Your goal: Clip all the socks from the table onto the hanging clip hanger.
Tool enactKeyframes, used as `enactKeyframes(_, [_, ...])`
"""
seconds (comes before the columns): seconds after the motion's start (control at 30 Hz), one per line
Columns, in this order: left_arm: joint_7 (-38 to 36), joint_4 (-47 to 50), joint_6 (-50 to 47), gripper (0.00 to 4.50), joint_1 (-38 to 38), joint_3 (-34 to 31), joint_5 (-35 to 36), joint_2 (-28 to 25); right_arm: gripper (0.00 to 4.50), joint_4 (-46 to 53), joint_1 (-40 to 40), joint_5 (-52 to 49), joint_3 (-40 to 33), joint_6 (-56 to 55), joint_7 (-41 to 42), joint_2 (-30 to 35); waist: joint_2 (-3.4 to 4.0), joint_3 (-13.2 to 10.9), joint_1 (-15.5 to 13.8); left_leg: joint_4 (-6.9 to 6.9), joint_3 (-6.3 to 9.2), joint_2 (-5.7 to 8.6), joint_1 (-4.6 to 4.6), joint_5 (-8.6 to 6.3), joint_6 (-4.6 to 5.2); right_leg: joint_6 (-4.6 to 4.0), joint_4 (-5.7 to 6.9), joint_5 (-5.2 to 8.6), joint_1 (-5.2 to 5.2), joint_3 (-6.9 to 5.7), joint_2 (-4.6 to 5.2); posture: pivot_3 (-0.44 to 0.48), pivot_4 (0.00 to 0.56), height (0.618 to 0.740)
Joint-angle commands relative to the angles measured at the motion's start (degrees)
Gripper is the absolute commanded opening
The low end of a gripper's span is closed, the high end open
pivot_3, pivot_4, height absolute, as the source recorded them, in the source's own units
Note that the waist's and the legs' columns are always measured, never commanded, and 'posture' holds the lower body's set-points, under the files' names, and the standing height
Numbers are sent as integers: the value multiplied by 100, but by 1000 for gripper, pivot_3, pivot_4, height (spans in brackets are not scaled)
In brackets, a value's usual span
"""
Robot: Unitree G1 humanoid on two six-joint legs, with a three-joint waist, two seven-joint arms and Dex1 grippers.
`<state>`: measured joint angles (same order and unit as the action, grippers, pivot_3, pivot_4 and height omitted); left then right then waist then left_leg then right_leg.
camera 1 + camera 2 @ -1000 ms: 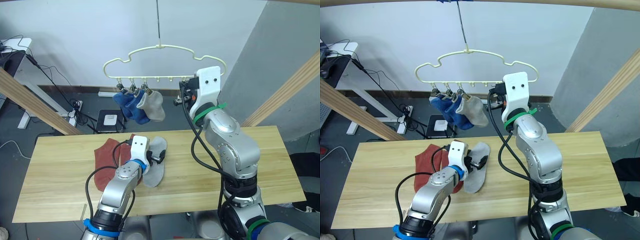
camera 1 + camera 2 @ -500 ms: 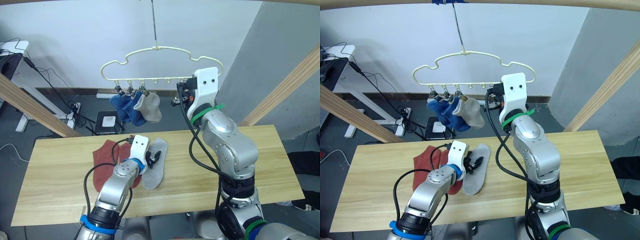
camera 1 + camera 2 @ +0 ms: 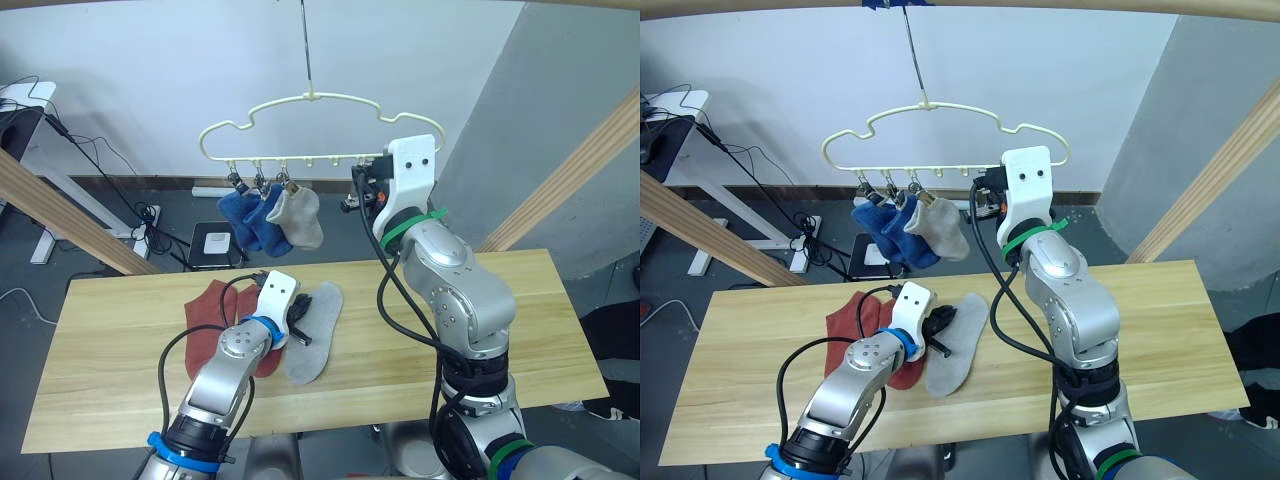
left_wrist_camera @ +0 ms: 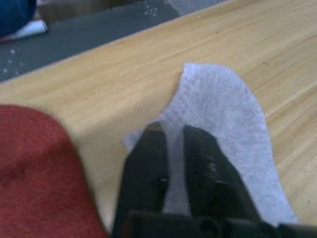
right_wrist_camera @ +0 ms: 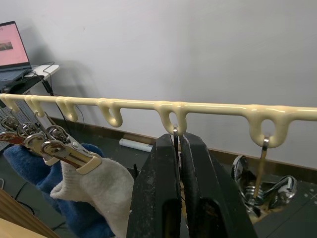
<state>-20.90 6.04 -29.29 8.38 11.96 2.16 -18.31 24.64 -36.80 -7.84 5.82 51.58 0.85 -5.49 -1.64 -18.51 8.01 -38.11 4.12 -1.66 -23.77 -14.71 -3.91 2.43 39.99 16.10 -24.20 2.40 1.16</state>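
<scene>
Table (image 3: 120,380): long light plank top. Two rust-red socks (image 3: 205,305) lie overlapped left of centre, one grey sock (image 3: 312,335) just beside them on their right, touching or nearly so.

Clip hanger (image 3: 320,100): pale-yellow wire, hangs by its long hook above the table's far edge. Its three leftmost clips are loaded: two blue socks (image 3: 250,215), then a hanging grey sock (image 3: 300,215) on the third, all bunched together. The clips further right along the bar are bare.

Right gripper (image 5: 178,148): raised at the bottom bar, right part. Jaws pressed together on a metal clip (image 5: 175,133) that hangs from one of the bar's loops; the clip's wire runs down between the fingers. One more clip (image 5: 260,183) hangs from the next loop just beside it, free. The hanging grey sock sits well off to the other side of these jaws.

Left gripper (image 4: 171,141): low over the table, on the flat grey sock at its opening end. Jaws are nearly together, a narrow slot left between them, with grey fabric visible in that slot. Can't tell whether the fabric is actually pinched or the fingertips (image 4: 153,136) just rest on top. Rust-red socks lie just beside the jaws, not between them.
</scene>
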Motion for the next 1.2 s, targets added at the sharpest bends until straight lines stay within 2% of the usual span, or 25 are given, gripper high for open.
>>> enactKeyframes(0.03, [-189, 194, 380, 19, -184, -107, 76, -68, 0, 245, 26, 0, 25, -65, -53, -29, 0, 0, 1, 0, 0, -1, 0, 0, 0, 0, -1, 0, 0, 0, 0, -242, 276, 740])
enactKeyframes(0.3, [-787, 275, 1115, 19, -216, -630, 796, 58, 0, 289, 46, 19, 50, -57, -63, 3, 0, 0, 1, 1, 0, -1, 0, 0, 0, 0, -1, 0, 0, 0, 0, -246, 281, 740])
enactKeyframes(0.37, [-877, 213, 1141, 19, -136, -508, 602, -95, 0, 296, 52, 22, 61, -56, -64, 9, 0, 0, 1, 1, -1, 0, -1, 0, 0, 0, -2, 0, 0, 0, 1, -245, 282, 740])
enactKeyframes(0.73, [-1405, 10, 1368, 3133, 9, 88, 172, -407, 0, 314, 82, 28, 114, -60, -52, 43, 0, 0, 20, 3, 2, -1, 0, 0, 0, 0, -3, 0, -1, -2, -2, -248, 284, 740])
enactKeyframes(0.77, [-1380, -8, 1268, 3498, 23, 134, 106, -422, 0, 310, 78, 25, 113, -59, -48, 46, 0, 0, 20, 3, 2, -1, 0, 0, 0, 0, -2, 0, -1, -2, -2, -248, 284, 740])
enactKeyframes(0.9, [-1114, -56, 1048, 4475, 28, 138, -54, -303, 0, 315, 84, 14, 118, -57, -34, 51, 0, 0, 20, 2, 0, 1, -1, 0, 0, 0, -3, 0, -1, 0, -1, -245, 284, 740])
enactKeyframes(1.2, [-747, -94, 803, 4475, -8, 371, -460, -96, 0, 309, 91, 10, 146, -77, -22, 46, 0, 0, 19, 3, 2, -1, 0, 0, 1, 0, -2, 0, -1, -2, -2, -244, 285, 740])
